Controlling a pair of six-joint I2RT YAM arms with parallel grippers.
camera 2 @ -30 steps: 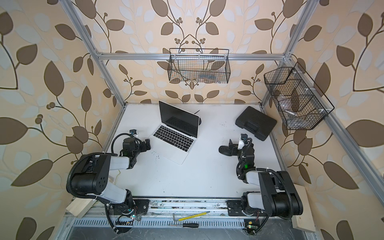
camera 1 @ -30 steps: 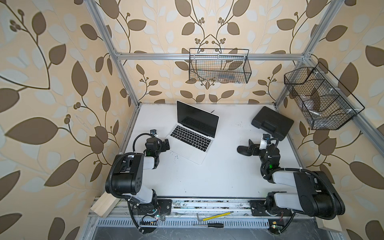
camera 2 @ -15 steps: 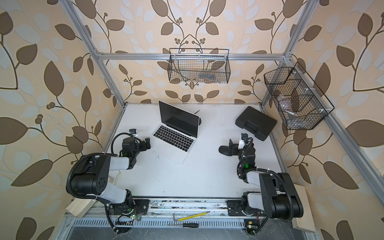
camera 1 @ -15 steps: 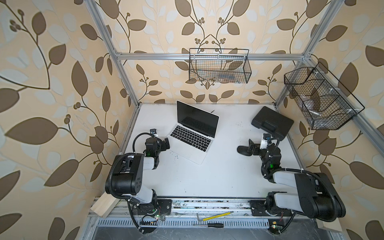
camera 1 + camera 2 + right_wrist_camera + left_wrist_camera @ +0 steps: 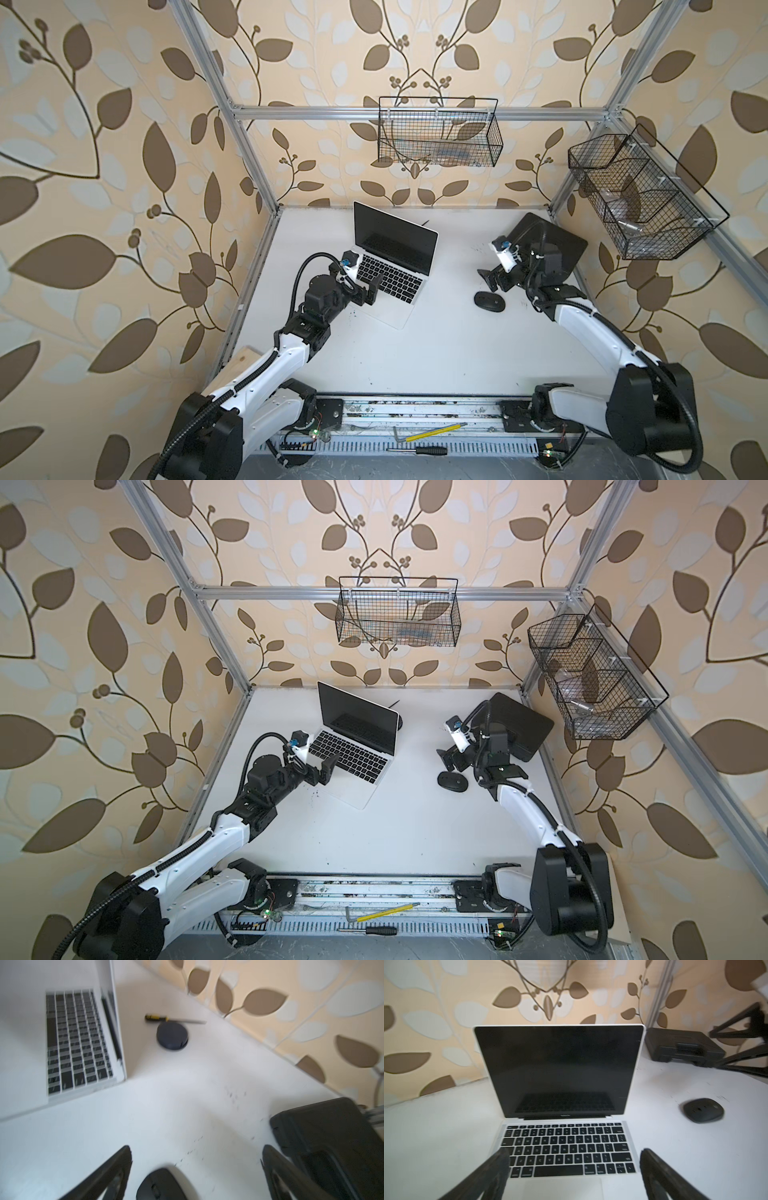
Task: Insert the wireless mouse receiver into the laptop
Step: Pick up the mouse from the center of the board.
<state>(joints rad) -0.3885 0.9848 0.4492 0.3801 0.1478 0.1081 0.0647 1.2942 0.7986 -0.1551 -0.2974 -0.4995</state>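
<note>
Currently I have the left gripper (image 5: 574, 1154) spread wide over the laptop (image 5: 395, 253) keyboard, and the right gripper (image 5: 197, 1150) spread, empty, above the black mouse (image 5: 164, 1184).

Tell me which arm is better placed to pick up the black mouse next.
Right, I'd say. The right gripper hangs open close by the mouse, which shows between its fingers in the right wrist view. The left gripper is open over the laptop keyboard, farther off.
</note>
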